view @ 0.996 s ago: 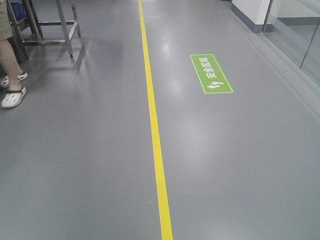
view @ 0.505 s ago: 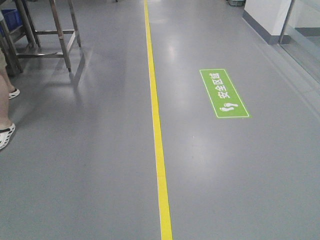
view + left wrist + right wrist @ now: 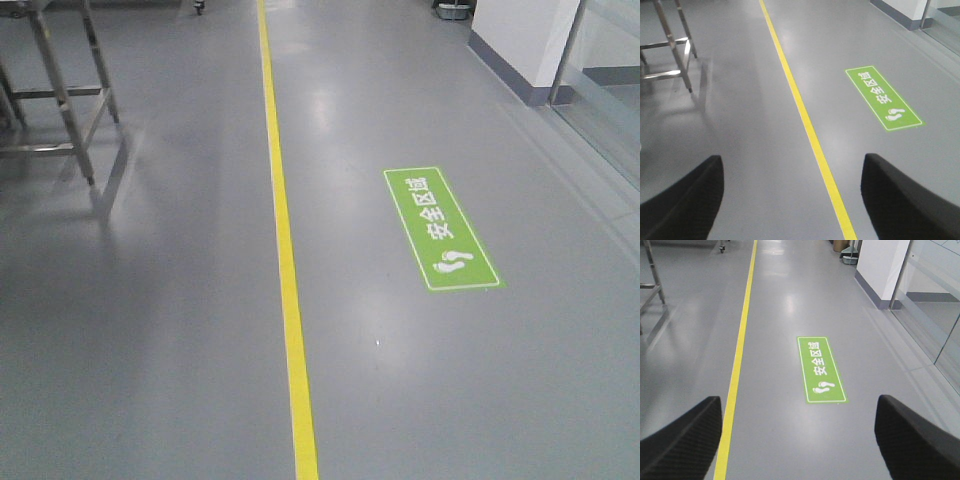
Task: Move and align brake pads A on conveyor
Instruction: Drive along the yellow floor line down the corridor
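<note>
A two-armed mobile robot faces down a factory aisle of bare grey floor (image 3: 150, 330), with neither the brake pads A nor the conveyor in sight in any of its three views. The left gripper (image 3: 791, 162) and the right gripper (image 3: 798, 401) are held high over the floor, each with its black fingers (image 3: 685, 200) spread wide and nothing between them. A yellow line (image 3: 285, 260) runs up the aisle just left of centre. A green safety sign (image 3: 440, 228) lies flat on the floor to its right, well apart from the line. The legs of a steel frame (image 3: 60, 100) stand at the far left, and a white wall (image 3: 520, 40) and a glass partition (image 3: 610, 90) close the right side. The step in hand appears to be the drive to the belt, not any handling. To do it well, the base would likely track parallel to the yellow line and keep clear of the steel legs on one side and the glass on the other. Both arms would stay tucked, so that the open fingers snag nothing. The stop probably matters most: the robot should pull up square to the conveyor, close enough for both arms to reach. No reach should begin until the pads show in the wrist views.
</note>
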Motion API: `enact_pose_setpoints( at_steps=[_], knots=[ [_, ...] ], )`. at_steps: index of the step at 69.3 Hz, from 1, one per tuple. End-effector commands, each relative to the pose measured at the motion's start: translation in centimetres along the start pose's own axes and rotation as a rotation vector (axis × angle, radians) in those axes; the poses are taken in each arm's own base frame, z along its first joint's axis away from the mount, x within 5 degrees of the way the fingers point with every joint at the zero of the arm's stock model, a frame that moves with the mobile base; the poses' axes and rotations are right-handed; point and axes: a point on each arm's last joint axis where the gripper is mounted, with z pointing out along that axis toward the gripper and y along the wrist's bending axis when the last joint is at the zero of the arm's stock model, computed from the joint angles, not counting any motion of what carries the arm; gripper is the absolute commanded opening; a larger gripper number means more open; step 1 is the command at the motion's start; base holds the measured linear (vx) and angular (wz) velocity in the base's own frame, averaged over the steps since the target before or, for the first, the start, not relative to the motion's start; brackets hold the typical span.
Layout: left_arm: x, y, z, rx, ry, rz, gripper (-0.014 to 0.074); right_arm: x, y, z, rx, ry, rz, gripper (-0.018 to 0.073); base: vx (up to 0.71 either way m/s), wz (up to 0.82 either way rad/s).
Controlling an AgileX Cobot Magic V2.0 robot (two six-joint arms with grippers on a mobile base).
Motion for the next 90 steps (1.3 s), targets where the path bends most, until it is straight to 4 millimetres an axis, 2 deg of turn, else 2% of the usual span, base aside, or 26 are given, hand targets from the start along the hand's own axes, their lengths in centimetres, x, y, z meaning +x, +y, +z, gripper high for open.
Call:
enact_pose_setpoints(
  at_steps=[1, 90],
  knots=[
    [-1.23, -0.06, -0.35, 0.006, -0.088, -0.004, 0.0535, -1.28, -0.12, -0.19, 0.009, -0.085, -0.007, 0.0592, 0.74, -0.14],
    [-1.21, -0.06, -0.35, 0.006, -0.086, -0.004, 0.0535, -1.28, -0.1, -0.19, 0.008, -0.085, -0.005, 0.0592, 0.81, 0.02]
  ],
)
